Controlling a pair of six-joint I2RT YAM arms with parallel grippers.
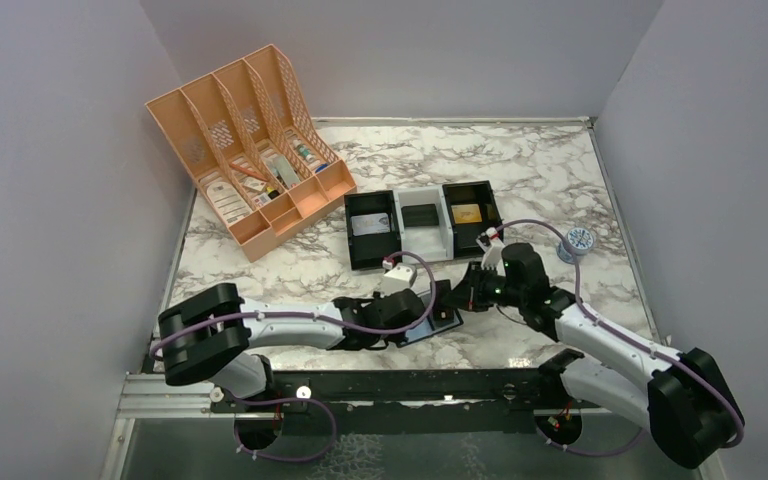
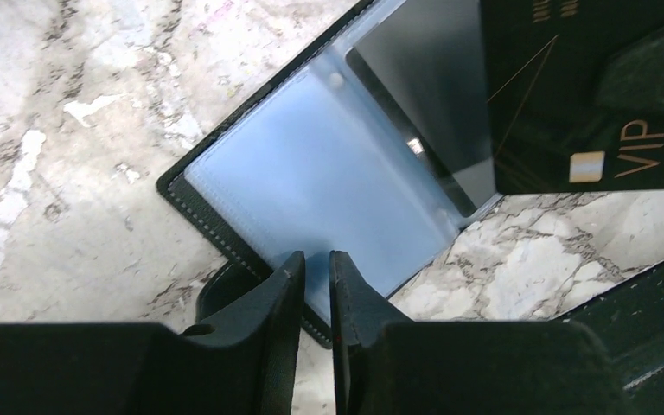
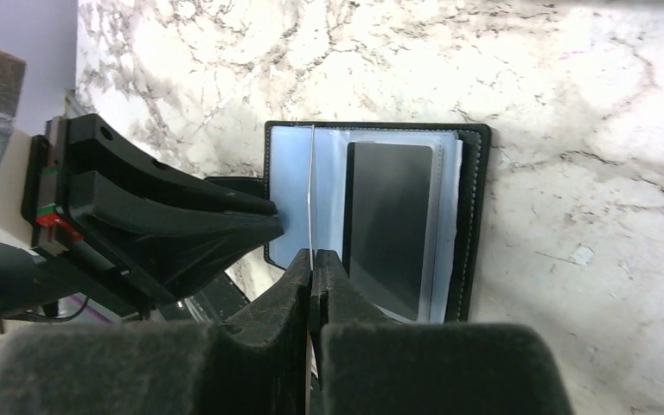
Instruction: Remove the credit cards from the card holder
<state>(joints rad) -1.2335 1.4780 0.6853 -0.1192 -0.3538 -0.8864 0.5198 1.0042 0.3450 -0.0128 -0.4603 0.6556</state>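
Observation:
The card holder [image 1: 436, 324] lies open on the marble near the table's front edge, its blue-grey lining [image 2: 311, 173] facing up. My right gripper [image 3: 313, 259] is shut on a black credit card marked VIP [image 2: 562, 104], held upright over the holder; it shows as a thin edge [image 3: 311, 190] in the right wrist view. A dark grey card [image 3: 391, 229] sits in the holder's right pocket. My left gripper [image 2: 316, 264] rests at the holder's near edge, jaws a narrow gap apart with nothing between them. From the right wrist view its fingertips [image 3: 264, 226] meet the holder's left edge.
A black-and-white three-compartment tray [image 1: 422, 252] with cards in it stands just behind the holder. An orange file organiser [image 1: 250, 150] stands at the back left. A small round tub stands to the right. The metal rail [image 1: 390, 385] runs along the near edge.

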